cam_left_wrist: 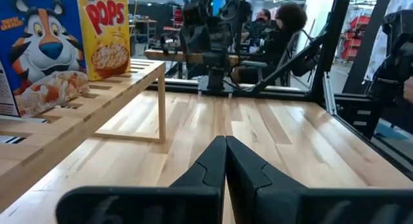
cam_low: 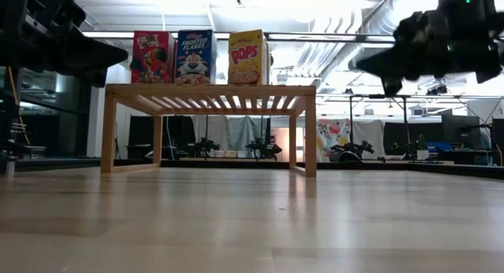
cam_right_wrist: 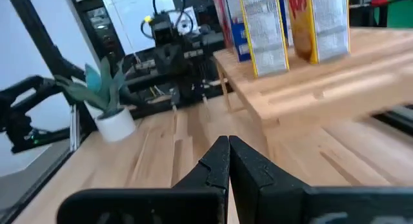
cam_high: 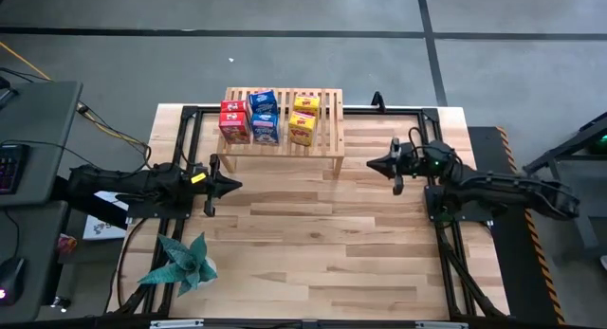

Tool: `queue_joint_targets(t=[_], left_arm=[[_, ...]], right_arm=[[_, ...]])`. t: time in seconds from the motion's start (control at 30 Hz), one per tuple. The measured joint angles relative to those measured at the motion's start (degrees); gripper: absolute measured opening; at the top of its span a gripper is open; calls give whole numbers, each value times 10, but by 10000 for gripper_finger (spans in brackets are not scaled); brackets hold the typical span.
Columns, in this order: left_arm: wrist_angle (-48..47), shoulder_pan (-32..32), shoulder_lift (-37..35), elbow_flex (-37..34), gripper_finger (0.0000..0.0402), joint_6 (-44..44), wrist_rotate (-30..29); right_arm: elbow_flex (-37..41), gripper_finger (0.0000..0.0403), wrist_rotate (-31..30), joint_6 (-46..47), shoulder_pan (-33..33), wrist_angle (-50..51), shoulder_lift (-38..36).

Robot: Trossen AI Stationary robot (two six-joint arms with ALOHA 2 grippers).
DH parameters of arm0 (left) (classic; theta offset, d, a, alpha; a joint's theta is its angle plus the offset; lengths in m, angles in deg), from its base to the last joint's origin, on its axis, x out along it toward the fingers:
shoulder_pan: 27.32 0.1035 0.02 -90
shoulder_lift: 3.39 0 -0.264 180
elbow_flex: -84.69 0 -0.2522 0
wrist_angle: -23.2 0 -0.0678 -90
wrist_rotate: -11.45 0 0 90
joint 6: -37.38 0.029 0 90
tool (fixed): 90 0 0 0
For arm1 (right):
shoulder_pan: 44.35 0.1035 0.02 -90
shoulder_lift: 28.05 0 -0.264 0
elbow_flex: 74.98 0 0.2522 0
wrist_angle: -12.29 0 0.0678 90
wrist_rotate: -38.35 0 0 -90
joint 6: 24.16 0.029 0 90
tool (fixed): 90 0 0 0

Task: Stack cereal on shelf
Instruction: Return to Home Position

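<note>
Left end effector (cam_left_wrist: 225,146), right end effector (cam_right_wrist: 228,146) closed; cereal (cam_high: 265,118) atop shelf (cam_high: 327,127)

Ceiling lamps (cam_low: 315,5) glare white overhead, washing out everything around them; the bench (cam_high: 313,234) is evenly bright, with a faint shadow beneath the shelf (cam_high: 327,120).

The left gripper (cam_left_wrist: 226,146), fingers pressed together, points out across a plank table (cam_left_wrist: 277,140). Taking its pointing direction as twelve o'clock, the shelf (cam_left_wrist: 122,88) stands at about ten. On it are a blue cereal box (cam_left_wrist: 39,50) and, just beside it, a yellow cereal box (cam_left_wrist: 103,33), both upright. The other arm (cam_left_wrist: 213,30) is far off at twelve. Beyond it, near one o'clock, is what seems to be a seated person (cam_left_wrist: 284,24).
</note>
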Motion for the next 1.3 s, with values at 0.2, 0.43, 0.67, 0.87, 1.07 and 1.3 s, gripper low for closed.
queue_joint_targets(t=[0.2,0.43,0.67,0.87,1.07,1.3], left_arm=[[0,0,0,0,0,0,0],[0,0,0,0,0,0,0],[-1,0,0,0,0,0,0],[-1,0,0,0,0,0,0],[-1,0,0,0,0,0,0],[-8,0,5,1,0,0,0]], right_arm=[[60,0,28,-11,10,-69,1],[60,0,-98,-52,172,-35,-11],[49,0,-111,-52,183,128,-135],[47,0,-114,-53,170,291,-308],[45,0,-127,-89,169,320,-371],[60,0,-159,-98,183,283,-344]])
